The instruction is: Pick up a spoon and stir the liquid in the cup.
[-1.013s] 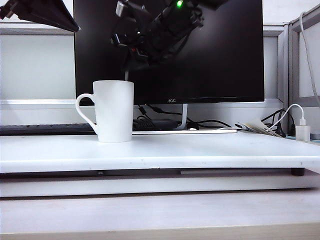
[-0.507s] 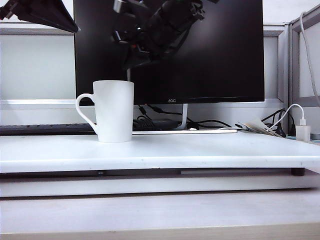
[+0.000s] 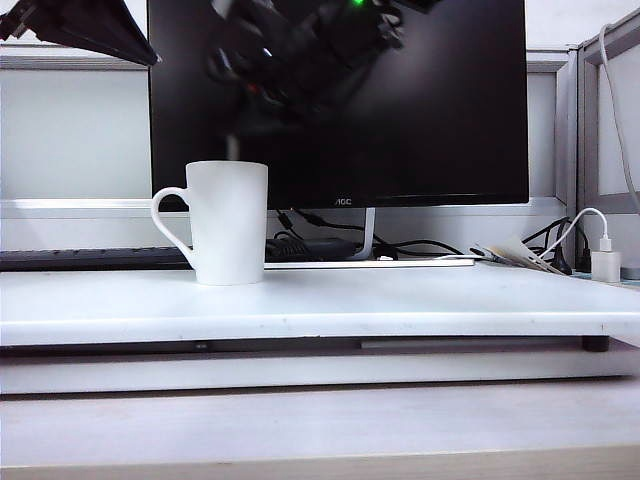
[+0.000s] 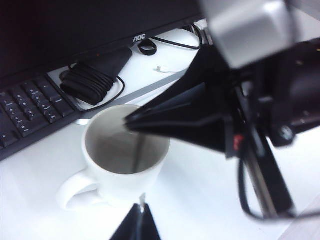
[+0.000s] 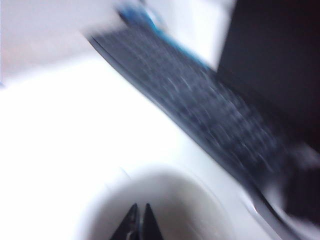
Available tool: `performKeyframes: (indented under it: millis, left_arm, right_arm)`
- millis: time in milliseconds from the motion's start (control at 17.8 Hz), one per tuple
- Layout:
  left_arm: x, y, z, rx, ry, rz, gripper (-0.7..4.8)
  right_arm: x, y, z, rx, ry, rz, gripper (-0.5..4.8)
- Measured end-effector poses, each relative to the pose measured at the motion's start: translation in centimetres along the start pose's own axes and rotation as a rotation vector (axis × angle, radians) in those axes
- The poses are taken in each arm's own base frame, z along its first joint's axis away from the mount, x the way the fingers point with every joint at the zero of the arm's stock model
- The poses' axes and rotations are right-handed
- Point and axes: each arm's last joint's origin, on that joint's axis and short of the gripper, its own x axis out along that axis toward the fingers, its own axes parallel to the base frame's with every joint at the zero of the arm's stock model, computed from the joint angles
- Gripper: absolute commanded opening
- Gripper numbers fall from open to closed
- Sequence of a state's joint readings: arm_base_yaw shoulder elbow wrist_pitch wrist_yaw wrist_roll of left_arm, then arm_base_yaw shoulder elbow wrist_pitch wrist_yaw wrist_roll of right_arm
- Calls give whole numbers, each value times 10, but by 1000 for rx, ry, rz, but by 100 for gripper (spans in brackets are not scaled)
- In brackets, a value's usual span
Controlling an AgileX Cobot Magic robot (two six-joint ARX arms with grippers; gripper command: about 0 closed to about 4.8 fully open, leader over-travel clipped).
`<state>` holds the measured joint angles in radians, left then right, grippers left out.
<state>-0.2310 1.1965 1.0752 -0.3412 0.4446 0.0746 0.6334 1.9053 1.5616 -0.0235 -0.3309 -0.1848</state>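
Observation:
The white cup [image 3: 228, 225] stands on the white desk [image 3: 400, 300], its handle toward the left of the exterior view. My right gripper [image 3: 233, 130], blurred, hangs just above its rim. It is shut on the thin grey spoon [image 3: 232, 148], which dips into the cup. In the left wrist view the right gripper [image 4: 131, 121] points over the cup [image 4: 125, 192] and the spoon [image 4: 138, 150] runs down inside. The right gripper [image 5: 138, 210] looks into the cup [image 5: 170, 200]. My left gripper [image 4: 142, 209] hovers shut high up to the left of the cup, holding nothing.
A black monitor [image 3: 400, 100] stands behind the cup. A black keyboard [image 4: 25, 110] and a coiled power adapter [image 4: 95, 75] lie close behind it. A white charger [image 3: 605, 262] and cables sit at the far right. A black part of the left arm [image 3: 80, 25] is at the upper left.
My right gripper has swung left above the cup, and the spoon's handle has shifted from the rim's right side toward its middle. Cup and left arm are still.

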Motion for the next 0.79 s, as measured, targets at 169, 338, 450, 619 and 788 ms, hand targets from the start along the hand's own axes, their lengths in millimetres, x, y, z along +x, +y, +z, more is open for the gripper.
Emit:
performKeyframes:
  millis: [169,338,450,619,788]
  left_arm:
    - [0,0,0,0,0,-1,-5]
    - [0,0,0,0,0,0,-5]
    - [0,0,0,0,0,-1,-5]
    - [0,0,0,-1,0,0,-5]
    - [0,0,0,-1,0,0,-5]
  right_arm:
    - [-1,-13,2,-17,-41,-122,-7]
    - [11,-4,3,-21,-115,-61,-7]
    - [12,4,3,-14,-104,11,-7]
    - [1,2,1,14,-8,13,-7]
    - [-2,-10,-1,-25,5,-104,-7]
